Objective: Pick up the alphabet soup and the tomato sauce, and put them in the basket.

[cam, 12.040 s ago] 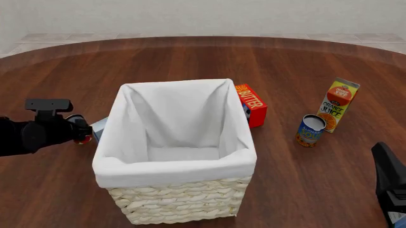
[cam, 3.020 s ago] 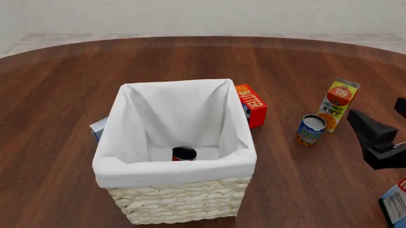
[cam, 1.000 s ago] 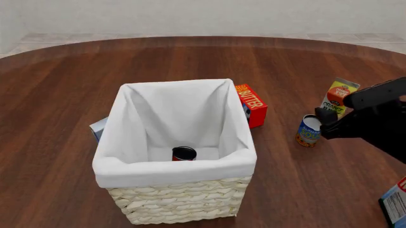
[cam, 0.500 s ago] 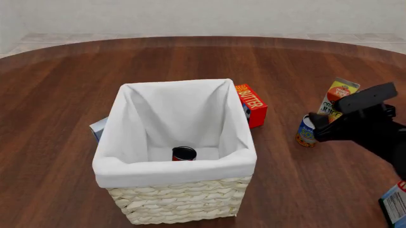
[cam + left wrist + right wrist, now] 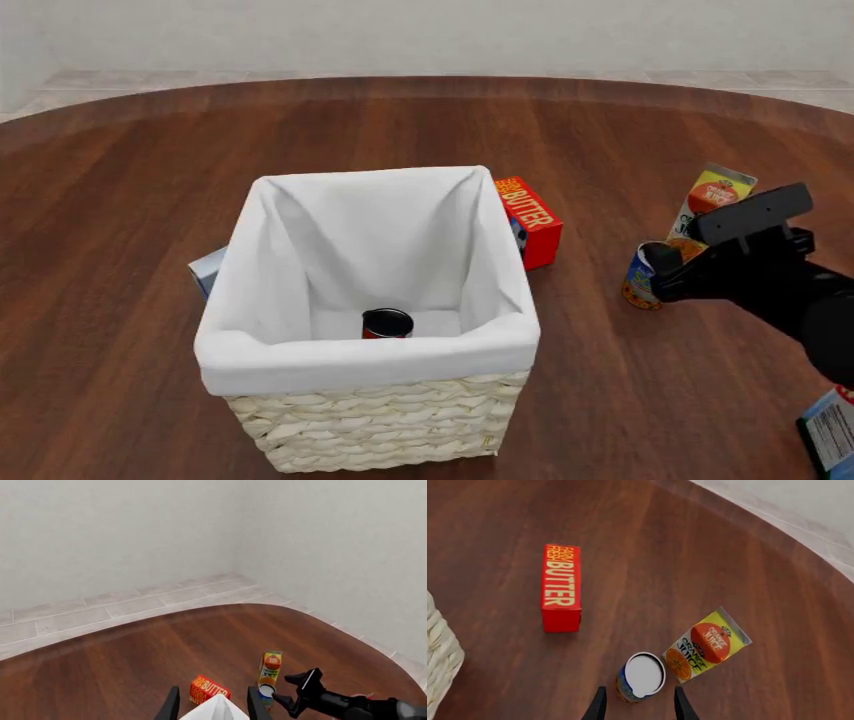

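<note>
Around the dark wooden table [image 5: 133,665], pale walls [image 5: 100,535] and tiled floor [image 5: 100,610].

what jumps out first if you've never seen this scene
The big basket in the middle of the table, with the tomato sauce already standing inside it. Then the right gripper, open, closing in on the alphabet soup beside the orange juice carton to the right of the basket.

Dark polished wood on the bench [image 5: 160,160], with a soft sheen. Rough cream woven wicker on the basket [image 5: 380,425], lined in matt white cloth. Pale, smooth metal top on the soup [image 5: 644,672]. Dark metal top on the sauce [image 5: 387,323]. Printed card on butter [image 5: 561,587] and juice [image 5: 707,645]. Matt black hand [image 5: 638,705].
</note>
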Robot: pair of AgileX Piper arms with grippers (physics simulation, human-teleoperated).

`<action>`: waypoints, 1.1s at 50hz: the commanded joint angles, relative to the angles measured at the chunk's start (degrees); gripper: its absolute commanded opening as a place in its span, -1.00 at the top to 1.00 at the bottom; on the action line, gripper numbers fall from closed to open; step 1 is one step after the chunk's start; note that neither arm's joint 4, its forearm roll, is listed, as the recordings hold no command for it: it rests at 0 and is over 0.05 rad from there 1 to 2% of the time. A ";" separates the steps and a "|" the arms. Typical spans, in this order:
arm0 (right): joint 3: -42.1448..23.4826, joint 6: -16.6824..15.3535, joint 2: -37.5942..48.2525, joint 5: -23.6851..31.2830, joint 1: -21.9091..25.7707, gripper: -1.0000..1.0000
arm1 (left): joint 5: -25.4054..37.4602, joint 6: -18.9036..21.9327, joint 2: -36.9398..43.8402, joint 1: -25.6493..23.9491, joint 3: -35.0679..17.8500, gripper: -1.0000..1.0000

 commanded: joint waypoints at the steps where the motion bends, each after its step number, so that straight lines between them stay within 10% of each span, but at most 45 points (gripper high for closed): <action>1: 0.11 -0.47 2.58 -1.95 -0.42 -1.00 | -0.11 -0.13 -0.15 0.10 0.20 -1.00; 55: -0.53 -1.59 14.91 -10.26 -3.08 -1.00 | -1.40 -1.09 -1.02 0.10 2.12 -1.00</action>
